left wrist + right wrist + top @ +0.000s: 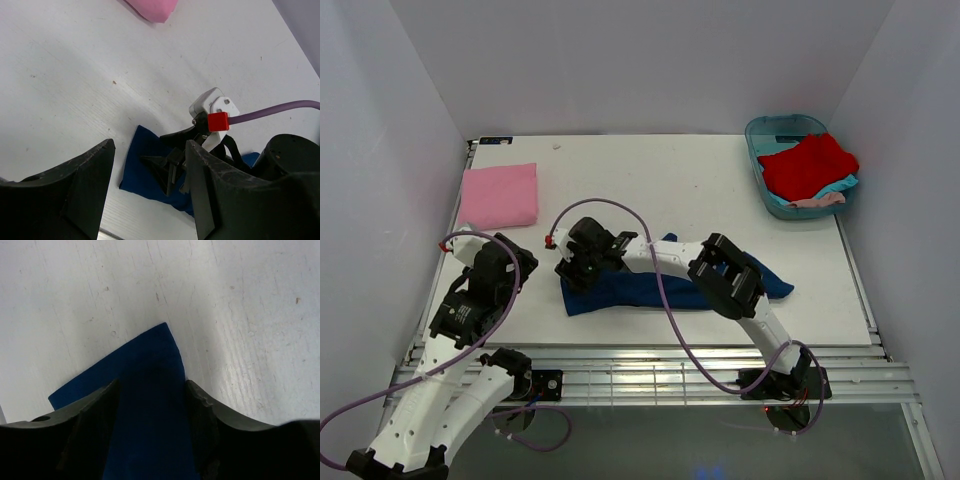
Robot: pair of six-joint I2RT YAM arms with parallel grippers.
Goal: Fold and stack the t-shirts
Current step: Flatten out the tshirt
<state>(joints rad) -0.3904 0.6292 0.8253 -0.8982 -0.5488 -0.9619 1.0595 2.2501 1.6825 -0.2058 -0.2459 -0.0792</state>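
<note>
The navy blue t-shirt lies folded into a long strip at the table's front middle. My right gripper reaches over its left end. In the right wrist view the gripper is open, low over the cloth, with navy cloth filling the gap between its fingers. My left gripper is open and empty, just left of the shirt; its wrist view shows the shirt's left corner and the right gripper. A folded pink t-shirt lies at the back left.
A teal plastic tub at the back right holds a red t-shirt, a teal one and a pale pink cloth. The pink shirt's corner shows at the top of the left wrist view. White walls stand close on both sides.
</note>
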